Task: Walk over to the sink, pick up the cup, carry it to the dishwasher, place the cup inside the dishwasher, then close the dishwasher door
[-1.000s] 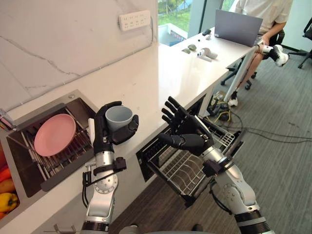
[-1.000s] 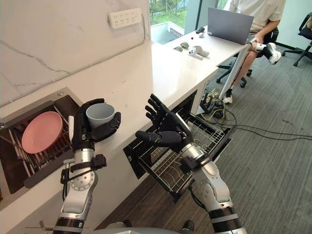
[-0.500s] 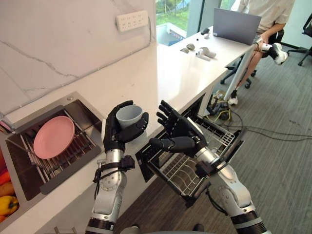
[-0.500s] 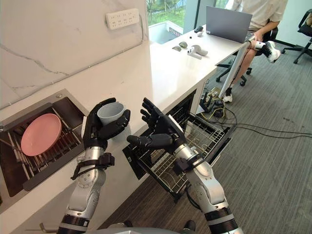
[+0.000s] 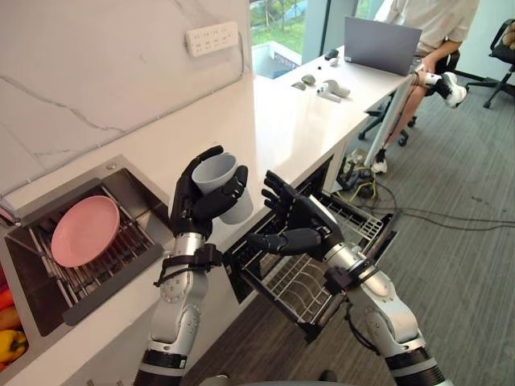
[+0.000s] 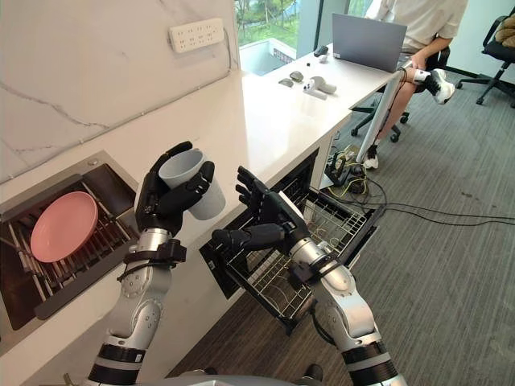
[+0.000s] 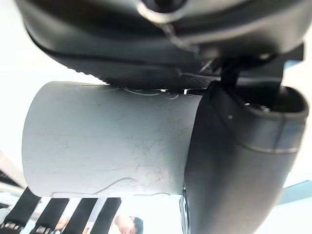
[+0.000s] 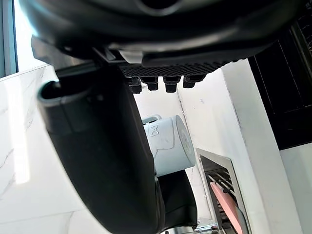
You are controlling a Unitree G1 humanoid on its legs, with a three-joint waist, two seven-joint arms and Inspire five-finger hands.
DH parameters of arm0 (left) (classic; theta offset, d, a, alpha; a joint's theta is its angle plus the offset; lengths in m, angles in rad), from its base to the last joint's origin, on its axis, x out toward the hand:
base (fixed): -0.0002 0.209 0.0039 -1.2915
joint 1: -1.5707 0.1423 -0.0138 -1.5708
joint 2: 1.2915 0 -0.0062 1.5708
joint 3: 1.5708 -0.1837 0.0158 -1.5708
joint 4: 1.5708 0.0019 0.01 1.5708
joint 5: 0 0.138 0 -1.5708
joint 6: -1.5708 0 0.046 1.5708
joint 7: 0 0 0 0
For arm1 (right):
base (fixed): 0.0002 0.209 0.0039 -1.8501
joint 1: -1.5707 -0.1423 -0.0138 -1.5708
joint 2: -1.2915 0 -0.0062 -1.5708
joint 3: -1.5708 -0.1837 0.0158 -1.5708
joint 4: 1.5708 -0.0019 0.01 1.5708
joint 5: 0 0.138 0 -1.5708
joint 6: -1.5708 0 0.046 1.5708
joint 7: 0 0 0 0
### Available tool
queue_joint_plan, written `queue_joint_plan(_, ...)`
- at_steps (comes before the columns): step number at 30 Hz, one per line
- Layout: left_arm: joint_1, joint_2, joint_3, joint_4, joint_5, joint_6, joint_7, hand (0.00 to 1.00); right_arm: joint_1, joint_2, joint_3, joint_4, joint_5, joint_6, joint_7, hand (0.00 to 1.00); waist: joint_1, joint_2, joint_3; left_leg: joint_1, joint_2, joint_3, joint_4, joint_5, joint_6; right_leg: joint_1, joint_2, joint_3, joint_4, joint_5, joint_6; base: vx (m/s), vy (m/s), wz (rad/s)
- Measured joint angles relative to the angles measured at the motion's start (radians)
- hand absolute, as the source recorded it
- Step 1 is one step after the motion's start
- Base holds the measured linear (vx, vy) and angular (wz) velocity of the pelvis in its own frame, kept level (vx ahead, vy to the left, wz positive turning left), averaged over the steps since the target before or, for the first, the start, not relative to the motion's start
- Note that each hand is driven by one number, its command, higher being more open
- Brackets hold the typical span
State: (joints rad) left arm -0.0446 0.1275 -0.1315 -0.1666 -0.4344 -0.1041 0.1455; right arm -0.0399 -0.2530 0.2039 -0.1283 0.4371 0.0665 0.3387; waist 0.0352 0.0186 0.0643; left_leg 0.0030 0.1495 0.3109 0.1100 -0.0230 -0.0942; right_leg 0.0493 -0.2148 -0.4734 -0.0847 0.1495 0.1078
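the left hand (image 5: 191,213) curls its fingers and thumb round the pale grey round cup (image 5: 225,181), holding it tilted above the front edge of the white counter (image 5: 298,129). just beside it, the right hand (image 5: 304,232) hovers with fingers straight and spread over the dishwasher's pulled-out wire rack (image 5: 302,283).

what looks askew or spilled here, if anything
Only the cup looks askew: it sits tilted in the left hand. No spill shows. The right hand hovers open over the dishwasher rack.
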Motion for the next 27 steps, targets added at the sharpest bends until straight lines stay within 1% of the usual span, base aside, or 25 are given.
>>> queue_joint_plan(3,0.001,0.019,-0.026,-0.014,-0.011,0.034,-0.001,0.00,-0.012,0.000,0.010,-0.008,-0.022,0.014,-0.037,1.00,0.000,0.000,0.000,0.000,0.000,-0.001,0.000,0.000,0.000,0.000,0.000,0.000,0.000,-0.001,-0.002,0.00,0.000,0.00)
queue_joint_plan(5,0.001,0.018,-0.035,-0.029,-0.017,0.044,-0.008,0.00,-0.034,0.001,0.030,-0.010,-0.048,0.024,-0.069,1.00,0.000,0.000,0.000,0.000,0.000,-0.002,0.000,0.000,0.000,0.000,0.000,0.000,0.000,-0.001,-0.002,0.00,0.000,0.00)
queue_joint_plan(8,0.001,0.015,-0.044,-0.045,-0.023,0.056,-0.023,0.00,-0.078,0.008,0.071,-0.016,-0.076,0.046,-0.146,1.00,0.001,0.005,-0.002,-0.001,-0.001,-0.005,0.001,0.001,0.000,0.002,0.000,-0.003,0.000,0.000,0.000,0.00,0.002,0.02)
queue_joint_plan(10,0.001,0.014,-0.065,-0.048,-0.048,0.074,-0.024,0.00,-0.106,0.027,0.087,-0.019,-0.088,0.062,-0.199,1.00,0.002,0.012,-0.004,-0.001,-0.003,-0.013,0.000,0.001,0.000,0.007,-0.001,-0.004,0.000,0.000,0.001,0.00,0.015,0.10)
queue_joint_plan(12,0.001,0.011,-0.075,-0.054,-0.060,0.099,-0.029,0.00,-0.116,0.041,0.096,-0.024,-0.099,0.077,-0.231,1.00,0.003,0.017,-0.007,-0.001,-0.004,-0.018,0.000,0.001,0.000,0.010,-0.002,-0.007,0.000,-0.002,0.003,-0.01,0.011,0.09)
queue_joint_plan(15,0.001,0.010,-0.075,-0.062,-0.060,0.121,-0.035,0.00,-0.120,0.051,0.119,-0.035,-0.149,0.100,-0.259,1.00,0.001,0.022,-0.009,0.000,-0.004,-0.026,-0.001,0.003,0.001,0.017,-0.002,-0.016,0.000,-0.004,0.004,-0.01,0.002,0.08)
queue_joint_plan(19,0.001,0.012,-0.075,-0.065,-0.060,0.134,-0.035,0.00,-0.123,0.052,0.131,-0.048,-0.186,0.122,-0.294,1.00,0.002,0.022,-0.009,0.000,-0.006,-0.036,-0.007,0.010,0.001,0.021,-0.002,-0.025,0.000,-0.005,0.002,-0.02,0.001,0.08)
queue_joint_plan(20,0.001,0.013,-0.076,-0.065,-0.060,0.143,-0.035,0.00,-0.126,0.052,0.135,-0.053,-0.207,0.126,-0.312,0.00,0.002,0.022,-0.009,0.000,-0.008,-0.041,-0.013,0.015,0.002,0.021,-0.003,-0.029,0.000,-0.006,0.002,-0.03,0.002,0.08)
queue_joint_plan(24,0.001,0.016,-0.084,-0.066,-0.059,0.151,-0.035,0.00,-0.129,0.052,0.140,-0.068,-0.239,0.134,-0.337,0.00,0.003,0.022,-0.009,0.000,-0.011,-0.047,-0.022,0.022,0.002,0.022,-0.005,-0.035,0.000,-0.007,0.000,-0.02,0.005,0.06)
queue_joint_plan(27,0.001,0.013,-0.092,-0.071,-0.058,0.151,-0.030,0.00,-0.144,0.052,0.154,-0.071,-0.273,0.149,-0.388,0.00,0.003,0.022,-0.009,0.000,-0.013,-0.051,-0.023,0.023,0.002,0.023,-0.005,-0.038,0.000,-0.006,0.001,-0.01,0.004,0.02)
